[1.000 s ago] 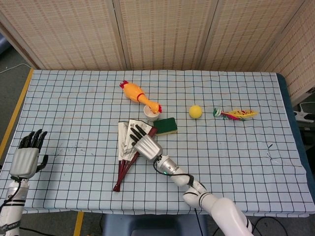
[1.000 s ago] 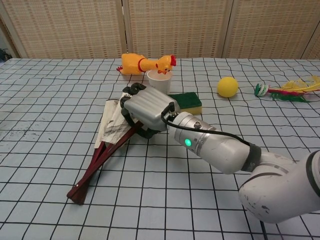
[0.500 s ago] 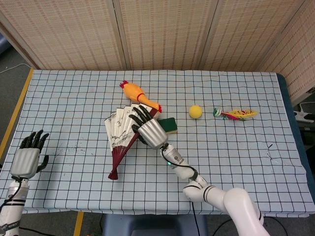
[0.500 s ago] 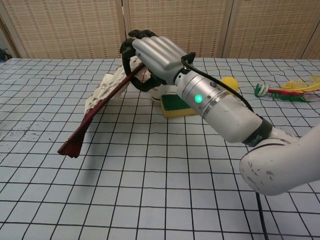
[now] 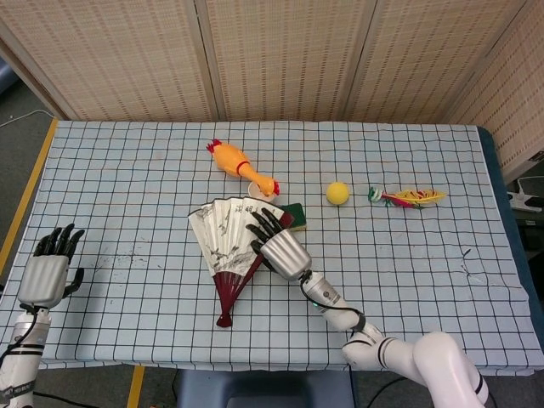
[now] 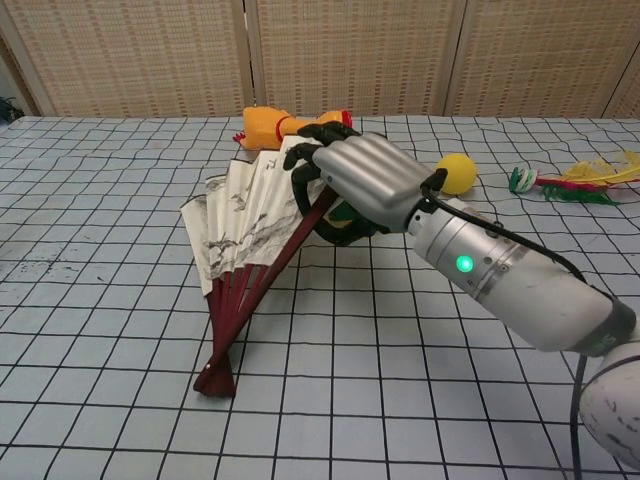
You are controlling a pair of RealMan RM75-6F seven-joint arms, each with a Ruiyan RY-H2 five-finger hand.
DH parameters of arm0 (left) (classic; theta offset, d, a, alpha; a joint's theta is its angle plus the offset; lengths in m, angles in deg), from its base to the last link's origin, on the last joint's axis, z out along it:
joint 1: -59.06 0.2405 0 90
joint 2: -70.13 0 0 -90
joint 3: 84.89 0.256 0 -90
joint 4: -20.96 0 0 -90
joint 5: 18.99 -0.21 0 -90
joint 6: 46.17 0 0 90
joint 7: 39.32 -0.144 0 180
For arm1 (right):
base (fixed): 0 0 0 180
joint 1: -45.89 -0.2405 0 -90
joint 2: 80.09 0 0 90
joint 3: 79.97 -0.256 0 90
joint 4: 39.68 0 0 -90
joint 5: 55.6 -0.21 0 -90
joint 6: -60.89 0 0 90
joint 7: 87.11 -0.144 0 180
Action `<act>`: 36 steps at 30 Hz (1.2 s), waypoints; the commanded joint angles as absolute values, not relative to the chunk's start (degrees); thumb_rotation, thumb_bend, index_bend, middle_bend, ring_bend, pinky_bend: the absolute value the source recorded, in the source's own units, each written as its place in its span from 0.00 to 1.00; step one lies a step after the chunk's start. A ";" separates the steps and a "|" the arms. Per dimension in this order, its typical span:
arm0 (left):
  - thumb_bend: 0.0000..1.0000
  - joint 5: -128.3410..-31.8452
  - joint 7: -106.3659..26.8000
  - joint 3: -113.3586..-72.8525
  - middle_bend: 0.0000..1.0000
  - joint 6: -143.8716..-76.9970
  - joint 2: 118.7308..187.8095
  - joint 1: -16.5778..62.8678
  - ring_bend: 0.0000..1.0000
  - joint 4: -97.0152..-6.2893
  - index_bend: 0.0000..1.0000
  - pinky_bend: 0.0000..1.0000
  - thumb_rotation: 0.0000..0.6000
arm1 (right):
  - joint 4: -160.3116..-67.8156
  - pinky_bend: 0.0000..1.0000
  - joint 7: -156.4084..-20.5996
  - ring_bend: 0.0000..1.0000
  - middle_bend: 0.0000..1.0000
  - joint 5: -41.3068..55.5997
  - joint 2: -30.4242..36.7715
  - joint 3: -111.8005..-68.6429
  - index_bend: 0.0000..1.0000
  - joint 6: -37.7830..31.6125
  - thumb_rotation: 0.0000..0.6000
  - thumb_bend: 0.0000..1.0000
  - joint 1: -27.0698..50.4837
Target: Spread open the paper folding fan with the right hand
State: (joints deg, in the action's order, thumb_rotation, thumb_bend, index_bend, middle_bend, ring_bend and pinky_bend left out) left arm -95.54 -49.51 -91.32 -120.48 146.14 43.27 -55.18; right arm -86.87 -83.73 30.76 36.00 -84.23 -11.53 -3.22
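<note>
Paper fan (image 5: 223,238) lies partly spread, its pivot low by the tabletop (image 5: 408,255); we see our right hand (image 5: 279,249), palm down, fingers (image 6: 318,140) curled gripping its outer rib, forearm angled low.

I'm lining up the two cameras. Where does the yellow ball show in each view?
Head view: the yellow ball lies right of centre, in the upper half.
Chest view: the yellow ball shows upper right, just past the right hand.
Shared landmark: the feather toy lies to its right.
</note>
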 commanded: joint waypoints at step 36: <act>0.45 -95.29 -48.35 -90.87 0.00 -119.58 146.00 43.16 0.00 -54.51 0.10 0.14 1.00 | -64.52 0.00 -87.92 0.00 0.17 33.64 49.90 -84.88 0.41 0.17 1.00 0.60 -9.94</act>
